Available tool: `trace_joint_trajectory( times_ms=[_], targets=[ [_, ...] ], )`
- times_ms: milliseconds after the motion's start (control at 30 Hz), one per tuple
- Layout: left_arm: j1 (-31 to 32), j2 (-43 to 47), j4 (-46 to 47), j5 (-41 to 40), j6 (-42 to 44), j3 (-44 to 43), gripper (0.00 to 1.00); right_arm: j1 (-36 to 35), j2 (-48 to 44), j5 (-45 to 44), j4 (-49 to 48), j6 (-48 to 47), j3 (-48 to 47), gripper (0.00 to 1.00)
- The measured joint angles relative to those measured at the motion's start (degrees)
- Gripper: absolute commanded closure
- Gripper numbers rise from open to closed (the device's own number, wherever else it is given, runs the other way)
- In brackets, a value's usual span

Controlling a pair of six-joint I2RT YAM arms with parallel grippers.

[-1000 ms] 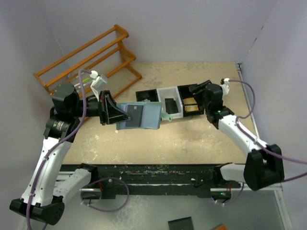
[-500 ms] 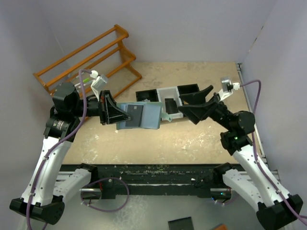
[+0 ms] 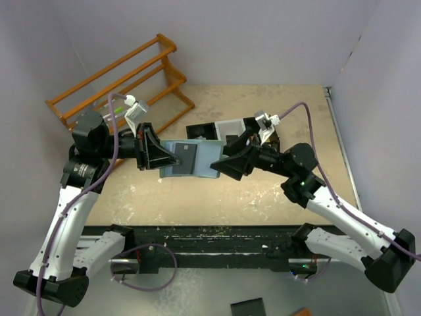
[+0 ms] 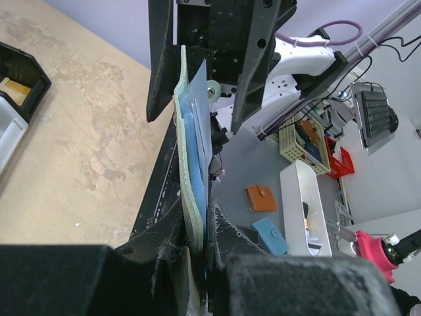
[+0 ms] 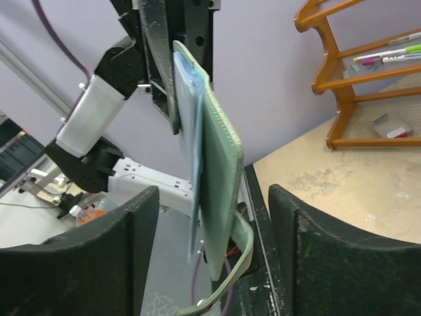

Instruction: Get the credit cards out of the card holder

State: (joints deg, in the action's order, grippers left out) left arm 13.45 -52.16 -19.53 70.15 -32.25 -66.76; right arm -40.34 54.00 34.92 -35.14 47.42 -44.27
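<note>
The card holder [image 3: 200, 158] hangs open above the table, light blue inside facing up, with a dark grey credit card [image 3: 186, 156] in its slots. My left gripper [image 3: 163, 158] is shut on its left edge. In the left wrist view the card holder [image 4: 193, 164] stands edge-on, pinched by my left gripper [image 4: 197, 240]. My right gripper [image 3: 220, 159] is open at the holder's right edge. In the right wrist view the teal-green holder [image 5: 220, 178] and its dangling snap tab sit inside my right gripper [image 5: 214, 257], touching neither finger.
A black-and-white bin tray [image 3: 209, 129] lies just behind the card holder, partly covered by my right arm. A wooden rack [image 3: 125, 79] stands at the back left, and pens [image 5: 388, 54] lie on its shelf.
My right arm has swung left from the bin tray to the card holder's right edge, with its jaws opened around that edge. The left arm and the holder have not moved.
</note>
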Motion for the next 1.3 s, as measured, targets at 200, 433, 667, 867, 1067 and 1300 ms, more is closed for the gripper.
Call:
trace_joint_trajectory(
  times_ms=[200, 433, 667, 867, 1067, 1300],
  targets=[
    [0.0, -0.6, 0.7, 0.4, -0.2, 0.0, 0.96, -2.5, 4.4, -3.1, 0.1, -0.5, -1.5, 0.63],
    [-0.3, -0.7, 1.3, 0.5, -0.3, 0.0, 0.63, -3.3, 5.9, -7.3, 0.4, -0.4, -2.0, 0.99],
    [-0.3, -0.6, 3.7, 1.7, -1.4, 0.0, 0.65, -3.5, 5.6, -10.0, 0.5, 0.0, -2.0, 1.00],
    [-0.3, -0.3, 4.8, 2.0, -1.5, 0.7, 0.71, -3.5, 4.9, -10.0, 0.3, 0.4, -1.4, 1.00],
    [-0.3, -0.1, 5.7, 1.9, -1.6, 1.0, 0.76, -3.5, 4.7, -9.9, -0.1, 1.2, -1.0, 1.00],
    [-0.3, 0.7, 9.7, 2.7, -4.4, 2.3, 0.69, -3.5, 4.7, -9.6, -1.2, 2.1, -1.0, 1.00]
  ],
)
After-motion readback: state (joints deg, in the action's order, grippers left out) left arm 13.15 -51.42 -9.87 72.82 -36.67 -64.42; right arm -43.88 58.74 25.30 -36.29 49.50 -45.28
